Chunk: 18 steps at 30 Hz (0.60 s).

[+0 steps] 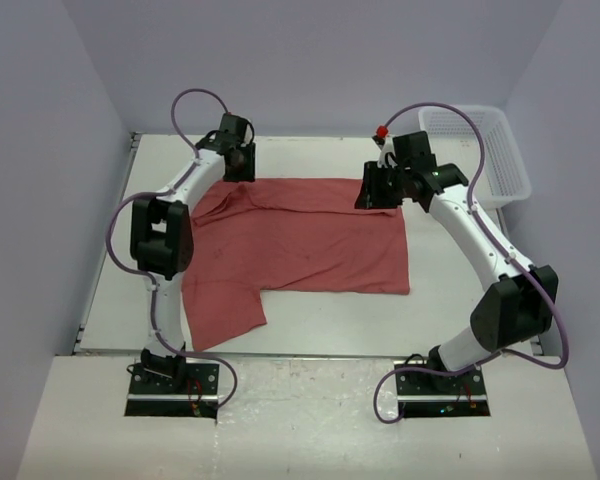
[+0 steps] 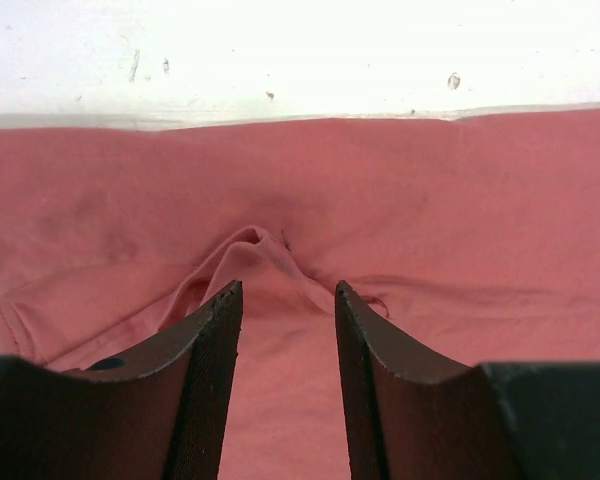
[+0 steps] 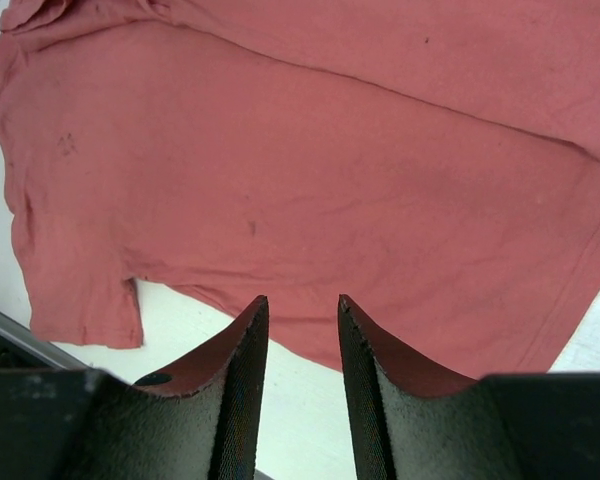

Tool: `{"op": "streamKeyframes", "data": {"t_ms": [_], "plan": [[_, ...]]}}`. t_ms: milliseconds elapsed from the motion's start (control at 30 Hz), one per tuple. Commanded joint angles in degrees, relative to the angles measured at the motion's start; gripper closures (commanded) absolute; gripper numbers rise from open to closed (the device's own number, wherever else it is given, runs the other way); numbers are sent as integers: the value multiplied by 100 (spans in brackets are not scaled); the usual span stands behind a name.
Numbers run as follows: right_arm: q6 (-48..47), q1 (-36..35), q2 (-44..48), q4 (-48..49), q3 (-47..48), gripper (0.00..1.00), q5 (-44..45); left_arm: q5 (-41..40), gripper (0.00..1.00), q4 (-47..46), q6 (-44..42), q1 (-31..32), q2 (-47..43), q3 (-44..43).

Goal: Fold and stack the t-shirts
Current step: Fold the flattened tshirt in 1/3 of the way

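T-shirt: I see one brick-red t-shirt (image 1: 310, 245) lying flat on the white worktop (image 1: 310, 320), between the two arms. Its long side runs from left to right. One short sleeve (image 1: 225, 315) sticks out toward the near left.

Left tool: the left tool (image 2: 285, 290) is at the far left edge of the t-shirt, low over the cloth. Its jaws stand partly apart, about half of the way. The dark fingers (image 2: 215, 360) have a clear gap between them.

T-shirt at the left tool: in the left wrist view a small raised wrinkle of red cloth sits just in front of the fingertips and between them. The far edge of the cloth and a strip of bare worktop are behind it. I cannot see that the jaws are pinching this wrinkle.

Right tool: the right tool (image 3: 302, 300) is over the far right corner of the t-shirt. Its jaws are also partly apart, and nothing is between them.

T-shirt at the right tool: in the right wrist view the cloth lies below the fingers, apart from them. The sleeve is at the lower left and the hem at the right.

Basket: a white mesh basket (image 1: 500, 160) stands at the far right of the worktop, well apart from the t-shirt.
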State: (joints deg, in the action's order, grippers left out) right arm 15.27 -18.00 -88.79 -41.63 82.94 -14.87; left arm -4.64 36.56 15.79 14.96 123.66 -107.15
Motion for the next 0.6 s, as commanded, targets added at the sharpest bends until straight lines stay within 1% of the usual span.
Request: {"op": "streamKeyframes", "data": {"t_ms": [0, 333, 567], "plan": [[73, -11, 336, 190, -32, 65, -174, -274, 56, -228, -208, 7, -79, -78], [73, -19, 407, 173, -102, 65, -209, -528, 56, -395, -296, 16, 194, -60], [55, -2, 459, 181, -199, 65, -209, -476, 57, -439, -287, 16, 458, -122]]}}
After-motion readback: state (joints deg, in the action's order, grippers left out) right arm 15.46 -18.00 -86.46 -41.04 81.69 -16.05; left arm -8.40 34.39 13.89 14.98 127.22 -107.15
